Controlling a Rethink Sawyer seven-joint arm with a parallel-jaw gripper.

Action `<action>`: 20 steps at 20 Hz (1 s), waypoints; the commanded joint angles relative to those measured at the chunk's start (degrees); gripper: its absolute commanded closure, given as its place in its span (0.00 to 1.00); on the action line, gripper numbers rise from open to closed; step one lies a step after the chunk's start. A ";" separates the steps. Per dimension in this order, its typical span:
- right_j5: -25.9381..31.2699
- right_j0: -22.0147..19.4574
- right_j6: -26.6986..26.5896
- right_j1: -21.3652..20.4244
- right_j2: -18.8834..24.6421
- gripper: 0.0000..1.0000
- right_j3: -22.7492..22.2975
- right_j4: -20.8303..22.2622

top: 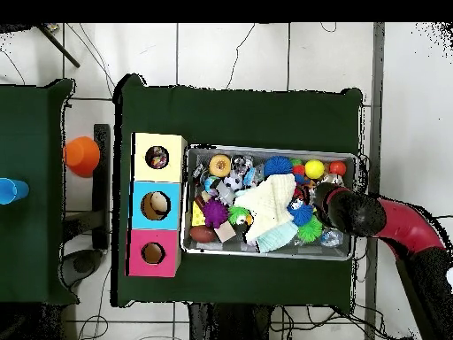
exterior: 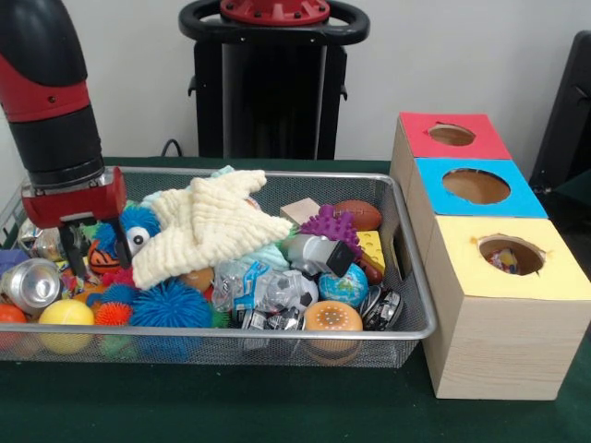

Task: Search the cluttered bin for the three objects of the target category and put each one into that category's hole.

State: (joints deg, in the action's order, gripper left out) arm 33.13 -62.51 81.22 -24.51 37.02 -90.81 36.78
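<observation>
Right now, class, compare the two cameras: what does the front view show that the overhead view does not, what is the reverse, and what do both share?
Only the front view shows the gripper lowered among the toys, and the bin's mesh side.

Only the overhead view shows the orange cup and blue cup on the side table, and the tiled floor.

Both show the bin, the cream star-shaped cloth, the purple spiky ball and the yellow, blue and red holes.

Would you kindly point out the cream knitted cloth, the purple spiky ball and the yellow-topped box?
cream knitted cloth [exterior: 211, 224], front view, middle.
purple spiky ball [exterior: 331, 224], front view, top.
yellow-topped box [exterior: 480, 337], front view, wooden front face.
</observation>
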 commanded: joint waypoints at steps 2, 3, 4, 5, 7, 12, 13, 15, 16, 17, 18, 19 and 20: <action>3.54 -0.80 0.98 1.90 -2.54 0.00 3.90 -3.19; 4.12 -1.08 0.23 1.92 -2.32 0.00 4.08 -3.51; 4.69 -1.36 -0.52 1.94 -2.10 0.00 4.26 -3.82; 5.15 -1.57 -1.18 2.01 -1.95 0.00 4.44 -4.14; 5.87 -1.89 -2.18 2.02 -1.71 0.00 4.61 -4.66; 7.94 -2.27 -3.91 1.78 -1.27 0.00 5.67 -5.86; 8.05 -2.41 -4.21 1.72 -1.15 0.00 5.72 -5.95; 8.03 -2.81 -4.66 1.51 -0.97 0.00 5.49 -6.05; 8.12 -2.87 -4.92 1.56 -0.83 0.00 5.64 -6.10; 8.05 -3.04 -5.00 1.45 -0.77 0.00 5.43 -6.11; 8.26 -3.04 -5.16 1.50 -0.71 0.00 5.65 -6.15; 8.20 -3.15 -5.19 1.39 -0.69 0.00 5.51 -6.12; 8.32 -3.05 -5.28 1.41 -0.73 0.00 5.73 -6.04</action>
State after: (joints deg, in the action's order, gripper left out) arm 34.87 -65.15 81.22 -24.03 36.87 -89.25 31.71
